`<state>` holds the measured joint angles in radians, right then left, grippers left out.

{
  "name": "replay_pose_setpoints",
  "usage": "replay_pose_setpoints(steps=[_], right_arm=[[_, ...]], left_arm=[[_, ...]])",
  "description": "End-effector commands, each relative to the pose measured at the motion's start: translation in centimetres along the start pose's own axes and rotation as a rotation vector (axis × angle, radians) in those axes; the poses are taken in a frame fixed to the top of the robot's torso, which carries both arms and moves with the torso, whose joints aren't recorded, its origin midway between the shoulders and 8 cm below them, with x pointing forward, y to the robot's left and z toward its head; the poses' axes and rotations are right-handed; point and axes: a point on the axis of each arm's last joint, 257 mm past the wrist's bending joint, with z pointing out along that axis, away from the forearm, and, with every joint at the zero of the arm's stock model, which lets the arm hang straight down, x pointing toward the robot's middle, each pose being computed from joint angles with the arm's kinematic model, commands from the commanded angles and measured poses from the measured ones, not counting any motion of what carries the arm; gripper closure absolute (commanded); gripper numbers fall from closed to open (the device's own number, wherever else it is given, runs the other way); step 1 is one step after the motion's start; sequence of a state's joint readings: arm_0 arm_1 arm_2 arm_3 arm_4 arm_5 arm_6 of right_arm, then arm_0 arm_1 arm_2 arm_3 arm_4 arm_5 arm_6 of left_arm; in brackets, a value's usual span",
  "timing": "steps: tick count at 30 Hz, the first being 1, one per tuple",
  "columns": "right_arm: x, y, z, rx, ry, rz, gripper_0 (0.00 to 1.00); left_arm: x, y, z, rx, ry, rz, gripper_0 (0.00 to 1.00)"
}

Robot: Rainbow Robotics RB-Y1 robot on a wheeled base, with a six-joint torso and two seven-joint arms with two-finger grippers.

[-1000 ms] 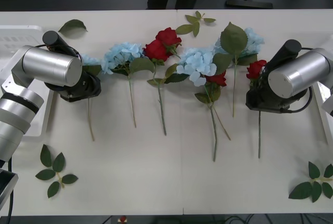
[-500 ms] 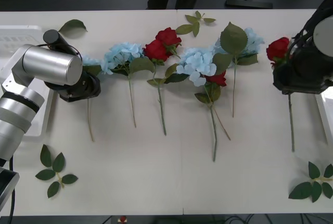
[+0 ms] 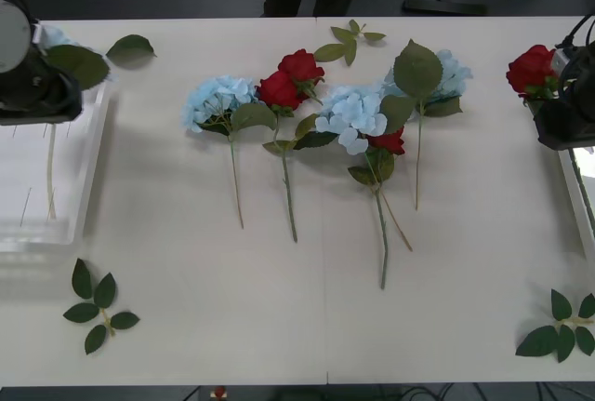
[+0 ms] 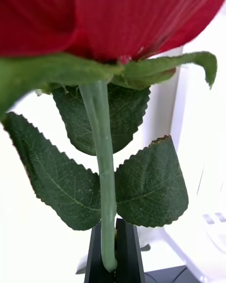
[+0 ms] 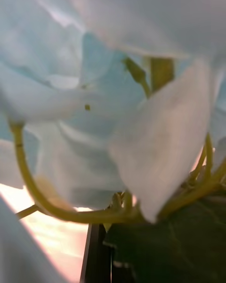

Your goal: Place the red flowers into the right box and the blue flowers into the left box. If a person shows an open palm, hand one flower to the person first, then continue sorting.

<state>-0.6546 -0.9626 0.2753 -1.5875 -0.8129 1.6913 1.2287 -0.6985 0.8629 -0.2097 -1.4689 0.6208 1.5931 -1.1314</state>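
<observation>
While both arms carry a flower, the step is delivery. At nine o'clock the left gripper holds a blue flower over the left box; at three o'clock the right gripper holds a rose beside the right box. Next, I judge, each must lower and let go. Black fingers clamping the stem appear in the right wrist view; the left grip I cannot tell exactly.

Black wrist housings w/ silver end cap, thin black fingers
</observation>
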Motion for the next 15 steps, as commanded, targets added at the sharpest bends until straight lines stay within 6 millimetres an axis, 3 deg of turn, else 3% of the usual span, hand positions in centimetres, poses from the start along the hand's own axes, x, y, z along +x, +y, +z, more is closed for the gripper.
replay_pose_setpoints(steps=[1,7,15], right_arm=[[-1.6,-5.2,-0.6,0.036,-0.037,-0.058,1.0],[-2.4,-10.8,0.7,0.044,-0.065,-0.059,1.0],[-2.8,-18.8,0.5,0.107,-0.125,-0.017,1.0]], left_arm=[[-1.9,5.6,-0.8,-0.081,-0.054,0.074,1.0],[-1.1,9.6,3.8,-0.132,-0.064,0.081,1.0],[0.6,13.5,6.0,-0.212,-0.018,0.047,1.0]])
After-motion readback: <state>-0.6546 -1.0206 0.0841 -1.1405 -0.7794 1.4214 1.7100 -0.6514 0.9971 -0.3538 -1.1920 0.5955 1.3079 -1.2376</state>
